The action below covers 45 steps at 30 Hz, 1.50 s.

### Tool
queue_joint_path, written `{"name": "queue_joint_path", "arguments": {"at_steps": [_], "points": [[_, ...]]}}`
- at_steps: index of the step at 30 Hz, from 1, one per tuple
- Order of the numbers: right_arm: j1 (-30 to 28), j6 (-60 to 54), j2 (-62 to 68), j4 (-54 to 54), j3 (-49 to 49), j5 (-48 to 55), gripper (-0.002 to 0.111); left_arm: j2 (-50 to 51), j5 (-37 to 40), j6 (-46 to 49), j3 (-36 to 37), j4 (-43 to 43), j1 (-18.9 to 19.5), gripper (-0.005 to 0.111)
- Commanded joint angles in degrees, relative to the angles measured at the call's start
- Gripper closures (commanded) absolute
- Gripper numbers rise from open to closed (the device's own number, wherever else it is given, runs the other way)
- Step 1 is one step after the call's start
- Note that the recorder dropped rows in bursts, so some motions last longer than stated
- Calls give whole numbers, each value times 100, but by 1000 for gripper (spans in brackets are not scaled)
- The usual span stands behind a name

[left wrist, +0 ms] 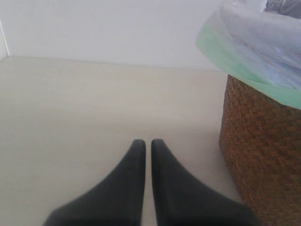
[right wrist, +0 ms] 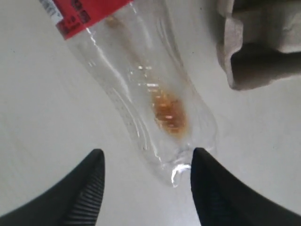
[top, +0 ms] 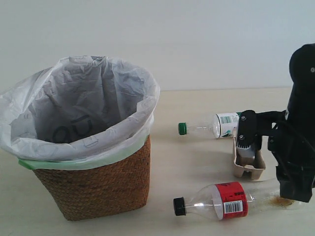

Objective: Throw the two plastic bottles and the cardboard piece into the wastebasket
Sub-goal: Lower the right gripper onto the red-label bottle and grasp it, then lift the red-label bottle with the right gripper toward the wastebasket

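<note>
Fingers of the right gripper (right wrist: 148, 152) stood part open, flanking the red-label bottle (right wrist: 141, 89) at its base. Left gripper (left wrist: 148, 142) sat closed, empty.

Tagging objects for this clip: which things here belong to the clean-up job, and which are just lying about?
Job: clear black-capped red-label plastic bottle; clear green-capped plastic bottle; beige moulded pulp tray; bag-lined brown wicker wastebasket.
Not job: only the pale table.

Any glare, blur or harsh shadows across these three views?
Exterior view: soft even light, faint shadows, sharp; the right arm reads near-black. Left wrist view: left hand slightly soft up close. Right wrist view: mild blur, small glare spots on the red-label bottle.
</note>
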Motion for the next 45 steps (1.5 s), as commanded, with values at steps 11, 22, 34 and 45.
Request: {"name": "queue_joint_path", "arguments": {"at_steps": [11,22,34,45], "points": [[395,-122,713,-252,7,-444,59,-19,0,-41,23,37,-47,103],[395,-41,1115,574,24,-402,59,-19,0,-41,23,37,-47,103],[395,258,1115,988,502,-752,63,-19,0,-41,23,37,-47,103],[395,739,759,1664,491,-235,108,-19,0,-41,23,37,-47,103]]}}
